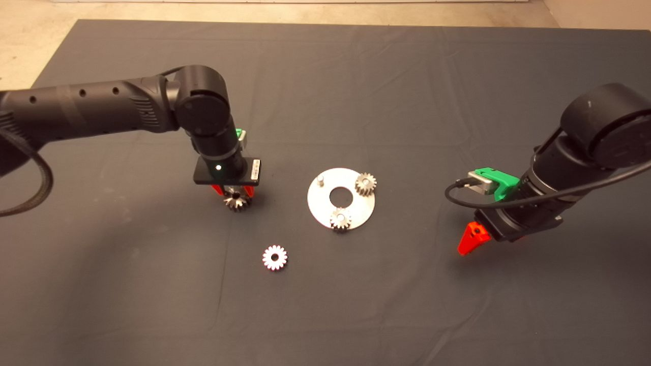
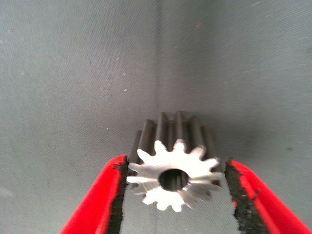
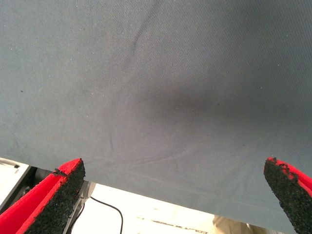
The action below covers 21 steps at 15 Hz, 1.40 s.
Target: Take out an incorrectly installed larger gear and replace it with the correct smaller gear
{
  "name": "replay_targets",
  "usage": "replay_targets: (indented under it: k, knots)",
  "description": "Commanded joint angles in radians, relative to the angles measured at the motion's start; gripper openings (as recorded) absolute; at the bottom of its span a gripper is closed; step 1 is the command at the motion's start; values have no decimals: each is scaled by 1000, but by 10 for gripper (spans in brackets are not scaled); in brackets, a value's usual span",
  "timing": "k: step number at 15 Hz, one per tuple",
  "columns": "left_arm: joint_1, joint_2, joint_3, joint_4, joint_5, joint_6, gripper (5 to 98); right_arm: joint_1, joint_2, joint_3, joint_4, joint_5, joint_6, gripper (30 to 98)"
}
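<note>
The larger gear (image 1: 237,202) (image 2: 174,181), dark with deep chunky teeth, sits between the red fingers of my left gripper (image 1: 234,191) (image 2: 176,165), which is shut on it just left of the round silver plate (image 1: 325,207). Both pads press the gear's toothed sides, and its bright end face points at the left wrist camera. The smaller gear (image 1: 274,257) lies loose and flat on the mat in front of the plate. My right gripper (image 1: 470,239) (image 3: 173,168) hangs open and empty over the mat at the right.
The plate carries two small silver gears (image 1: 365,183) (image 1: 340,219) on pegs, plus one bare peg (image 1: 320,180) and a centre hole. The mat's edge (image 3: 146,187), with floor and a cable beyond it, shows in the right wrist view.
</note>
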Motion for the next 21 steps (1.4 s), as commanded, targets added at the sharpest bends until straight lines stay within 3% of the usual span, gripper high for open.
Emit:
replay_targets:
  k: [1, 4, 7, 12, 17, 19, 21]
  knots:
    - [-70, 10, 42, -33, 136, -2, 493, 14, -1, 2, 28, 3, 5, 971]
    - [-106, 7, 86, -56, 136, -39, 544, 14, -1, 2, 28, 3, 5, 971]
    - [-132, 7, 127, -110, 136, -62, 594, 14, -1, 2, 28, 3, 4, 971]
    - [-135, -9, 288, -111, 136, -212, 693, 13, -1, 0, 28, 3, 2, 971]
    - [-133, -8, 444, -107, 136, -437, 693, 15, -1, -1, 28, 3, 2, 971]
    - [-130, -7, 471, -102, 136, -484, 693, 15, -1, -1, 28, 3, -1, 971]
    - [-126, -3, 471, -94, 136, -499, 699, 15, -1, -1, 26, 3, -4, 971]
